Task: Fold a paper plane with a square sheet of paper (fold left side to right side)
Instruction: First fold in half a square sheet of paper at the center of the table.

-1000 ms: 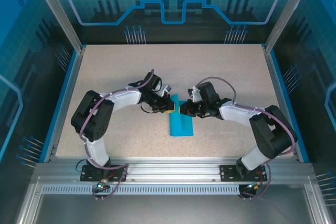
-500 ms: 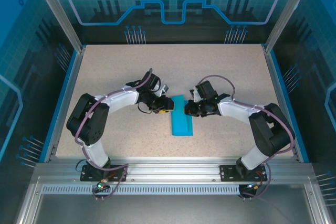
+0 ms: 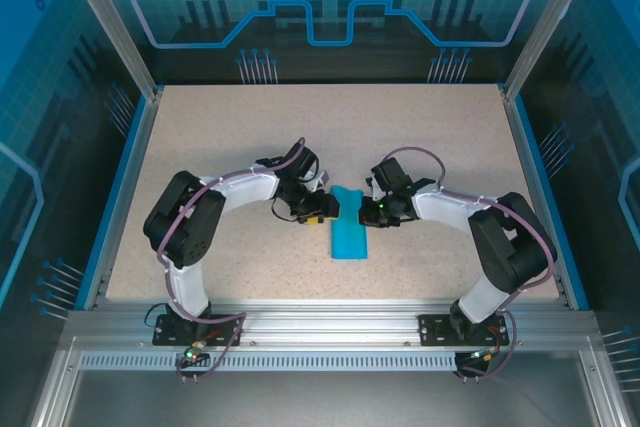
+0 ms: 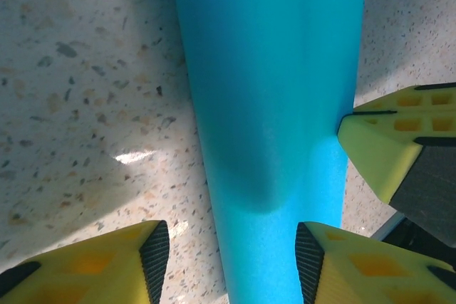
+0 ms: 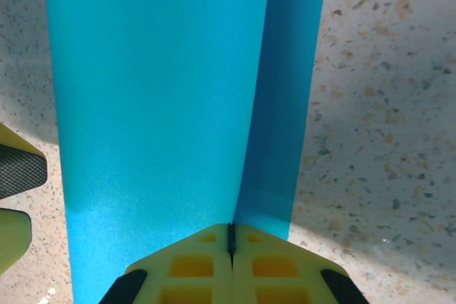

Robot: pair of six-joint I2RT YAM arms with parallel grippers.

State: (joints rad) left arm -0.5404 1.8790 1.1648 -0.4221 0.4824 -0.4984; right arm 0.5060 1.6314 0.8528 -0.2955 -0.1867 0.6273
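Note:
The teal-blue sheet of paper lies folded into a narrow strip on the table, between the two grippers. Its far end flares a little wider. My left gripper is at the strip's left edge, open; in the left wrist view its fingers straddle the paper, gripper. My right gripper is at the right edge, shut. In the right wrist view the jaws meet on the raised crease of the paper, a darker flap beside it.
The speckled beige table is ringed by a blue rim and an aluminium frame at the near edge. In the left wrist view the right gripper's yellow fingers touch the paper's right edge.
The left gripper has stayed at the paper's left edge. The right gripper shifted to the right. The paper's far end now looks wider and raised.

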